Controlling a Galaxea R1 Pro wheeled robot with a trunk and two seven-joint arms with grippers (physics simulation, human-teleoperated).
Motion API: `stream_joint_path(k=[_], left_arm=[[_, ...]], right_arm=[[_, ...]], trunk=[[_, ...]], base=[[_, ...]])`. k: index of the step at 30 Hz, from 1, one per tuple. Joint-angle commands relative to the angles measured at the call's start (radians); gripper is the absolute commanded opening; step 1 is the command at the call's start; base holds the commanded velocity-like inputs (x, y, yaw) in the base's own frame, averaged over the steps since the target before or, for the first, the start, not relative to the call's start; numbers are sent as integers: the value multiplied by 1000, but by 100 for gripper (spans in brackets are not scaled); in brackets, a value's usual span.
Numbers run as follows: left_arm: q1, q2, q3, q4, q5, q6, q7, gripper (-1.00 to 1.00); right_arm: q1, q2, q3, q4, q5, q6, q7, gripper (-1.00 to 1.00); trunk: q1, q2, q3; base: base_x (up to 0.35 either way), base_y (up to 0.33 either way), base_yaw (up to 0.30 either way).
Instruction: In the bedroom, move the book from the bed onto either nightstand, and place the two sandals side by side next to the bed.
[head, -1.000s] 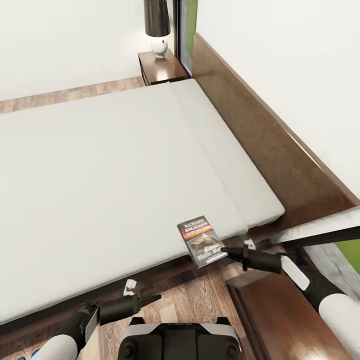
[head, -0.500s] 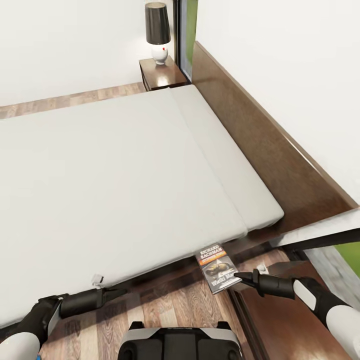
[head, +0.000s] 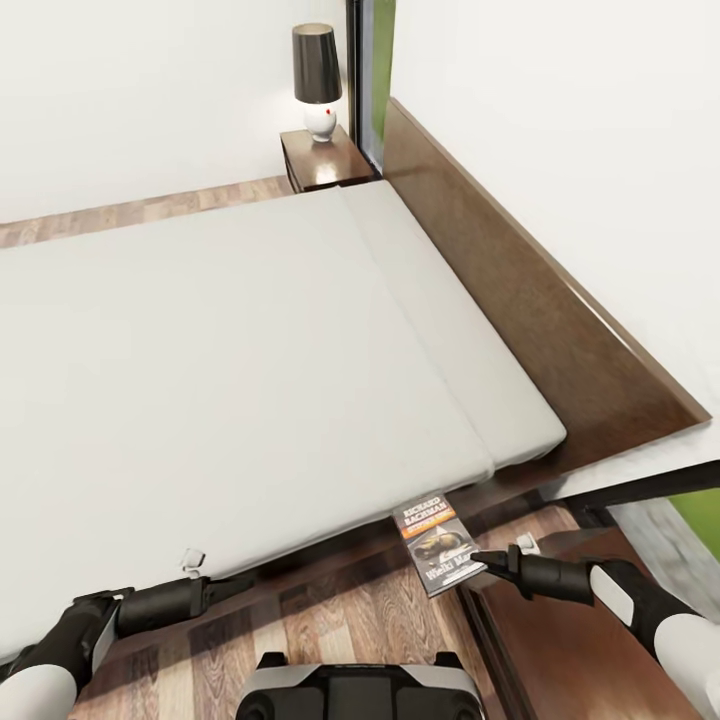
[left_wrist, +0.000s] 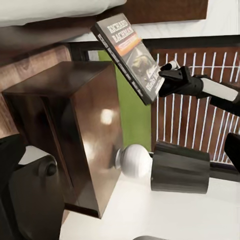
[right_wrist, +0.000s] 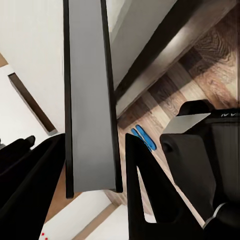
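- The left gripper (head: 240, 583) hovers low over the brown plank floor (head: 330, 620), just off the near edge of the bed (head: 240, 360); its fingers are spread wide open with nothing between them.
- The pale mattress runs wide and bare across the room, with white wall behind it and a strip of floor along its far side.
- At the far corner of the bed stands a dark nightstand (head: 325, 160) carrying a lamp (head: 318, 75) with a black shade and a white base, beside a narrow dark-framed window (head: 370, 70).
- The book (head: 437, 540) is off the mattress, held cover-up in the air just beyond the bed's near edge, over the floor.
- The right gripper (head: 478, 558) is clamped on the book's corner; in the right wrist view the book's edge (right_wrist: 90, 95) sits between the dark fingers (right_wrist: 150, 200).
- Under the right arm is the glossy top of a near nightstand (head: 570, 650).
- The dark headboard (head: 520, 290) runs along the white right-hand wall.
- Two blue sandals (right_wrist: 143, 137) lie on the floor by the bed frame, close together.
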Motion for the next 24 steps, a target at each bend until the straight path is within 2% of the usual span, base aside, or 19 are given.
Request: stream_joint_path(k=[1, 4, 10, 14, 17, 19, 22, 24], left_arm=[[-1, -5, 7, 0, -11, 10, -7, 100], [-1, -14, 7, -1, -13, 9, -7, 100], [-1, -18, 7, 0, -14, 8, -5, 100], [0, -16, 7, 16, -15, 3, 20, 100], [0, -10, 8, 104, -16, -69, 50, 100], [1, -8, 8, 156, -16, -140, 63, 100], [1, -6, 8, 189, -15, -178, 68, 100], [1, -1, 8, 221, -15, -196, 70, 100]], right_arm=[[1, -1, 4, 31, -8, -3, 1, -100], [2, -1, 5, 94, -7, -55, 1, -100], [2, 0, 5, 146, -6, -175, 1, -100], [2, 1, 4, 190, -7, -245, 1, -100], [2, 1, 4, 220, -8, -302, 2, -100], [2, 1, 4, 230, -8, -331, 2, -100], [2, 1, 4, 234, -8, -344, 5, -100], [2, 1, 4, 236, -8, -350, 43, -100]], trunk=[[1, -2, 0], [1, -2, 5], [1, -2, 15], [1, -2, 22], [1, -2, 27], [1, -2, 30], [1, -2, 35], [1, -2, 38]], base=[[0, 0, 0], [0, 0, 0], [0, 0, 0], [0, 0, 0], [0, 0, 0], [0, 0, 0], [0, 0, 0], [0, 0, 0]])
